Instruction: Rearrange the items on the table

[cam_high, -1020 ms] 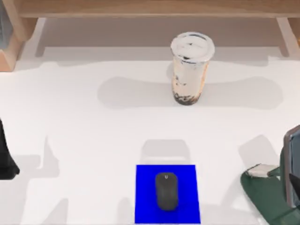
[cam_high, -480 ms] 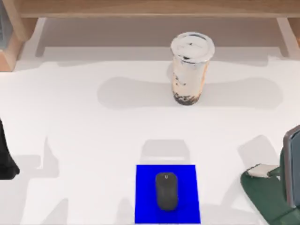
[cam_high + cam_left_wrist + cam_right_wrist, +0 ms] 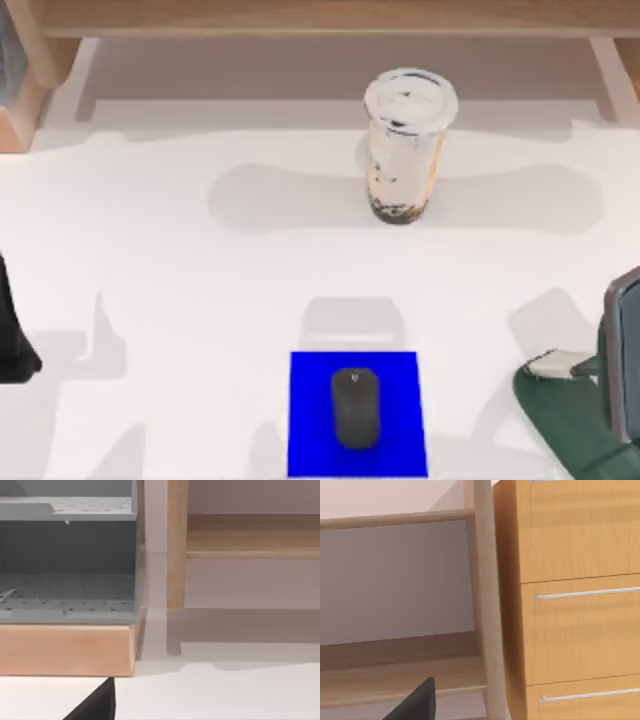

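- Nothing on the table moves since earlier frames: mouse (image 3: 355, 407) sits on blue mat (image 3: 357, 412), cup (image 3: 404, 145) upper centre.
- Both arms parked at frame edges; claw states: can't tell.
- Cup next: grip low, keep upright.

Blue mat (image 3: 400, 385) near the front edge; wooden ledge (image 3: 330, 17) along the back.

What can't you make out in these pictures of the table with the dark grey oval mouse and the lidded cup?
- Left gripper: a dark tip cut off by the left wrist view's edge; open or shut, unclear.
- Right gripper: likewise in the right wrist view.
- Flat blue square mat: part hidden under the mouse.
- Clear plastic cup of milky-brown drink: its far side faces away.
- Dark grey oval mouse: small mark unreadable.
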